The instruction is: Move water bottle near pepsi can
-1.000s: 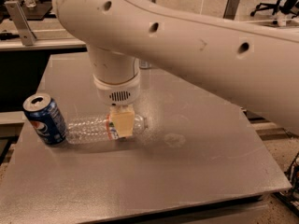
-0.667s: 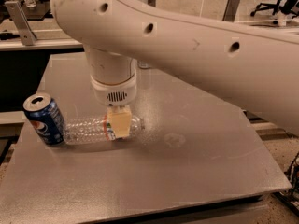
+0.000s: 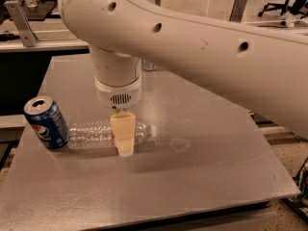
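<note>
The gripper (image 3: 125, 144) reaches down from the arm and is open over the water bottle (image 3: 91, 134), which lies on its side on the grey table (image 3: 202, 177), its base touching the pepsi can (image 3: 46, 123) at the left.

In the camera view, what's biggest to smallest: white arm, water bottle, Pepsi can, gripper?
1. arm
2. water bottle
3. pepsi can and the gripper, down at the bottle's middle: they look alike, so unranked.

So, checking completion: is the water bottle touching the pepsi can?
Touching: camera view shows the water bottle butting the pepsi can, no gap; gripper at bottle's middle.
</note>
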You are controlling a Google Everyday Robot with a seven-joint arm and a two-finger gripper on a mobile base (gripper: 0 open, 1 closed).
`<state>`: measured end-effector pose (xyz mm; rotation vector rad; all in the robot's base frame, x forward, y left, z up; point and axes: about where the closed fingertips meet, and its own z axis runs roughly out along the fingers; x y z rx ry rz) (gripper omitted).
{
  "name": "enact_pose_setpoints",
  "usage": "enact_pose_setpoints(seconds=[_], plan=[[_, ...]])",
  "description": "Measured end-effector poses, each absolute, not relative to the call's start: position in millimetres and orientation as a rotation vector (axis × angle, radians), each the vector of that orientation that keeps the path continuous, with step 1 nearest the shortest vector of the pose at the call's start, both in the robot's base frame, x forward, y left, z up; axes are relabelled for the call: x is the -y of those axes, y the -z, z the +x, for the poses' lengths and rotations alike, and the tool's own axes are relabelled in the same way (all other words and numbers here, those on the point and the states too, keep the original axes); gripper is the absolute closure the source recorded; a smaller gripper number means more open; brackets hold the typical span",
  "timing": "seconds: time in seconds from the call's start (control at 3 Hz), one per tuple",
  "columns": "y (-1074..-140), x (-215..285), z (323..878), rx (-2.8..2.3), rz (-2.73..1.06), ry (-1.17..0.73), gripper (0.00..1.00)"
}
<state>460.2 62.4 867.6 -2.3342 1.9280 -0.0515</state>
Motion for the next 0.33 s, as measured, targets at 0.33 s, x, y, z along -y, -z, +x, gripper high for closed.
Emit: enact_pose_setpoints(seconds=[0.33], plan=[[-867.6,-62.4,460.2,-1.928,-2.334,0.052,0.0]])
